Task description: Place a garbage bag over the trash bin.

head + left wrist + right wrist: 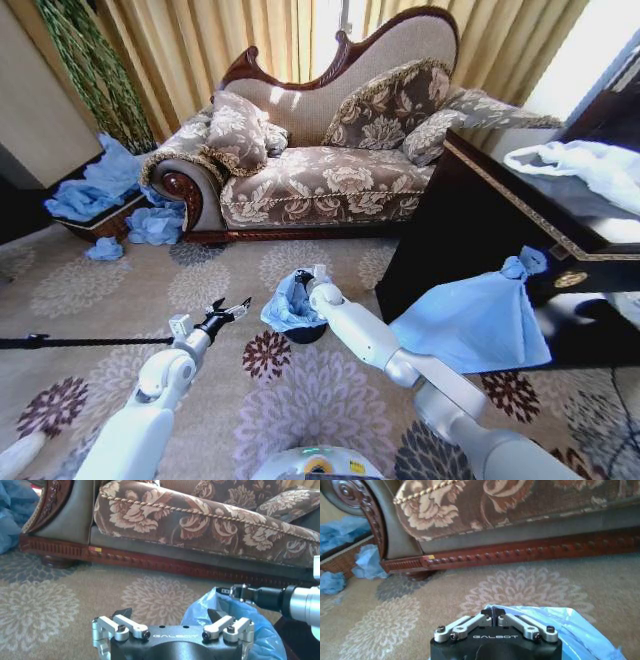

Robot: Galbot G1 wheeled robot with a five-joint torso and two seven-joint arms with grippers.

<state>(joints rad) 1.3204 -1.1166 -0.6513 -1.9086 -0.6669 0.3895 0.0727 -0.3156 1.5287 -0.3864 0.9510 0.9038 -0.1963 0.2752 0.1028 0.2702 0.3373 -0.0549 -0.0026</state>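
Trash bin (305,333) upright on carpet (90,290) at picture centre, long axis vertical, mouth up. Garbage bag (290,300) draped over rim, bunched toward 10 o'clock side, black base exposed at 6 o'clock. Right gripper (308,274) at bag's 12 o'clock edge, fingers together, apparently pinching plastic. Left gripper (229,311) at 9 o'clock of bin, just beside it, fingers apart, empty. Sofa (330,180) beyond at 12 o'clock.

Floral carpet (90,300) spreads underfoot, and a carved-wood sofa (330,180) with patterned cushions sits against tall gold curtains (240,40). Daylight pours through the gap in them. Dark cabinet (470,230) on the right, a wicker basket (100,222) on the left, blue bags (155,225) piled by the sofa's arm.
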